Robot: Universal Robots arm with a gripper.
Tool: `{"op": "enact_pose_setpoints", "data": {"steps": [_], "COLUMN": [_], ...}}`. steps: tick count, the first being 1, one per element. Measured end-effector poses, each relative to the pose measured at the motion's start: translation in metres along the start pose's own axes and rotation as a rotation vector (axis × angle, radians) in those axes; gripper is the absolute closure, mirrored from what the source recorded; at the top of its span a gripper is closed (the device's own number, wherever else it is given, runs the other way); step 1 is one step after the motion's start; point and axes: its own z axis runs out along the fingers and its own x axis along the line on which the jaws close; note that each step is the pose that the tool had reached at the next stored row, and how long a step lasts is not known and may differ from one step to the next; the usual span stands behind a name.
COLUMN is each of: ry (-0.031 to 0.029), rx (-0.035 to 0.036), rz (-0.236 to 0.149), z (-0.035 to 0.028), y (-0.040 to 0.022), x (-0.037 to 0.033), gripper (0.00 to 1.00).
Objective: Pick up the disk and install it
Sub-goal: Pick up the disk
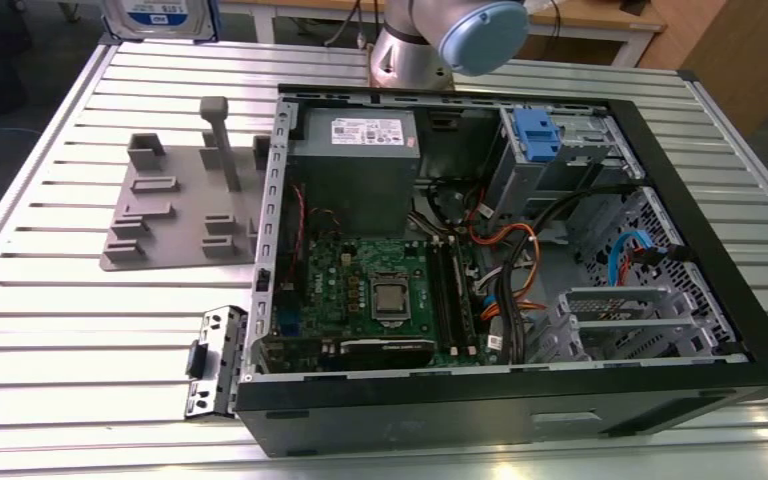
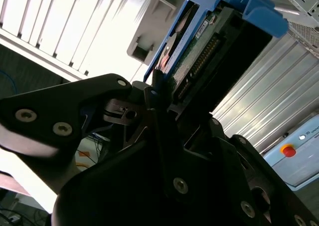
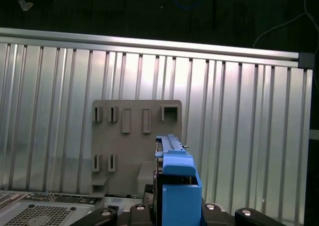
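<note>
At the exterior view's left, the disk point(image 1: 164, 18) hangs above the far edge of the slatted counter point(image 1: 37, 330), beyond the grey holder point(image 1: 191, 205). In the first wrist view it stands edge-on, and the gripper point(image 3: 173, 208) has its jaws pinching it by one end of its blue carrier. Further right lies the open computer case point(image 1: 704, 250), with the drive bay point(image 1: 558, 150) at its near right corner. Held at one end, the disk may swing or slip on a fast move. A slight tilt would likely jam the carrier against the bay's rails, and the loose cables point(image 1: 511, 250) nearby could snag it.
</note>
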Motion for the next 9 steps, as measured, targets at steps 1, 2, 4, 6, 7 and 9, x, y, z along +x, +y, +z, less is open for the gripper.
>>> {"op": "enact_pose_setpoints", "data": {"steps": [1,2,4,6,7,9], "ry": [0.0000,-0.0001,-0.0001,0.0000,0.0000,0.0000], "rx": [0.0000,0.0000,0.0001,0.0000,0.0000,0.0000], "rz": [0.000,0.000,0.000,0.000,0.000,0.000], "z": [0.0000,0.0000,0.0000,-0.0001,-0.0001,-0.0002], "y": [-0.0009,-0.0018,-0.0035,-0.0054,-0.0063,-0.0082], "x": [0.0003,0.0007,0.0014,0.0022,0.0026,0.0033], "gripper": [0.64,0.64,0.64,0.64,0.64,0.64]}}
